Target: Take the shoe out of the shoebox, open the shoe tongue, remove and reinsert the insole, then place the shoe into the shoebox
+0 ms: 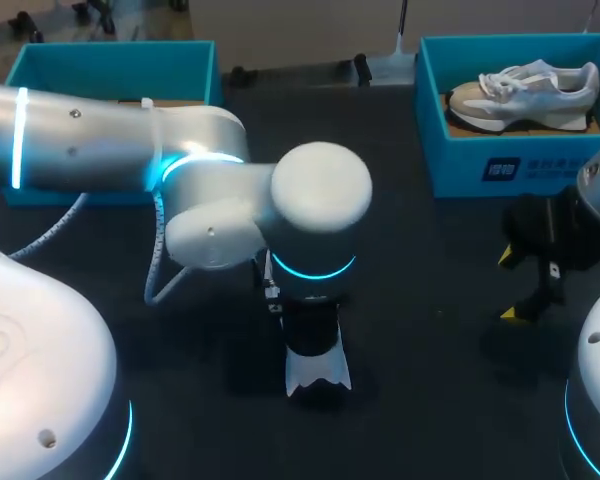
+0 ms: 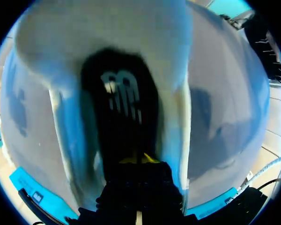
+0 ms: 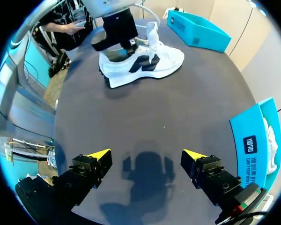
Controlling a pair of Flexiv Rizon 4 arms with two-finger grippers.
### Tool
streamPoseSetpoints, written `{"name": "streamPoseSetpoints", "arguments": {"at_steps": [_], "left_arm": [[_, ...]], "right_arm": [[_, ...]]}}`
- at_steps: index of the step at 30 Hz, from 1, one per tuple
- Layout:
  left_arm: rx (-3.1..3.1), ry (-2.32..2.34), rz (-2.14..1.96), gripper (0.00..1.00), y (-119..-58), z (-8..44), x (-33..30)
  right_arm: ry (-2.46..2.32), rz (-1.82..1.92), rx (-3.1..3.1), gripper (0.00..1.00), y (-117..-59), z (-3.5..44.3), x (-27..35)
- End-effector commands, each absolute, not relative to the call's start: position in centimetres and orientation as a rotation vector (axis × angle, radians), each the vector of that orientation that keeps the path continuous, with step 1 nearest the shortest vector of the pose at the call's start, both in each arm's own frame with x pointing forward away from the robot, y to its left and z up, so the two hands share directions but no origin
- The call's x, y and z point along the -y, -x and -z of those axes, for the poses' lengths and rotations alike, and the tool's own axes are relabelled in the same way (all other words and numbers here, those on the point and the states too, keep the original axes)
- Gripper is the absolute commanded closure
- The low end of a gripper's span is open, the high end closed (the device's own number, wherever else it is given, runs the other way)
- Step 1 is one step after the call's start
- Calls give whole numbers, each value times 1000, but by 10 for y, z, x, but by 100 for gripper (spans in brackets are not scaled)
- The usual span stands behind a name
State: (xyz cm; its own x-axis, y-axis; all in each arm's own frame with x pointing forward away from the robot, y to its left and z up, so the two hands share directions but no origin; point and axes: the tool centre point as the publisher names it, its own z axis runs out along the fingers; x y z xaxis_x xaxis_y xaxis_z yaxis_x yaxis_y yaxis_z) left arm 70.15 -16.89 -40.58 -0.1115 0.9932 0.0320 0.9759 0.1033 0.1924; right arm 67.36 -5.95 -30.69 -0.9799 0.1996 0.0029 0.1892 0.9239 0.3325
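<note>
**Kid:** Shoe (image 3: 145, 63) first! Where is it?

**Me:** It sits flat on the desk (image 1: 430, 330), near the middle and out of any box. That way I can get inside it.

**Kid:** What is on the far left?

**Me:** The left shoebox (image 1: 110, 65). My left arm goes across in front of it, so I can't see all of it. I think the shoe goes in there at the end.

**Kid:** And your left fingers (image 2: 137, 159)?

**Me:** They point down into the shoe's hole, near the heel end. The tips are pressed together, right over the dark insole (image 2: 126, 93). I can't tell if they pinch a bit of it. The tongue (image 3: 153, 30) stands up, so there is room for me.

**Kid:** And your right fingers (image 3: 146, 154)?

**Me:** They are wide apart and hold nothing. They hang over bare desk, well away from the shoe. I think they are there so they don't get in the way.

**Kid:** And far right?

**Me:** The right shoebox (image 1: 500, 165), with another shoe (image 1: 525, 92) lying in it.
</note>
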Motion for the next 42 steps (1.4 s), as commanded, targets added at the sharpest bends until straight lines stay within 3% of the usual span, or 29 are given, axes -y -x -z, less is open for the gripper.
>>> {"name": "streamPoseSetpoints", "arguments": {"at_steps": [1, 7, 18, 42], "left_arm": [[-2240, -1992, -195, 100, -708, 401, 160], [-2297, -2027, 133, 100, -690, 373, 185], [-2294, -2221, 527, 100, -633, 368, 212], [-2231, -2339, 302, 100, -594, 421, 192]], "right_arm": [[-309, -517, -3050, 0, -673, 308, 58], [-309, -517, -3050, 0, -673, 308, 58], [-309, -517, -3050, 0, -673, 308, 58], [-309, -517, -3050, 0, -673, 308, 58]]}}
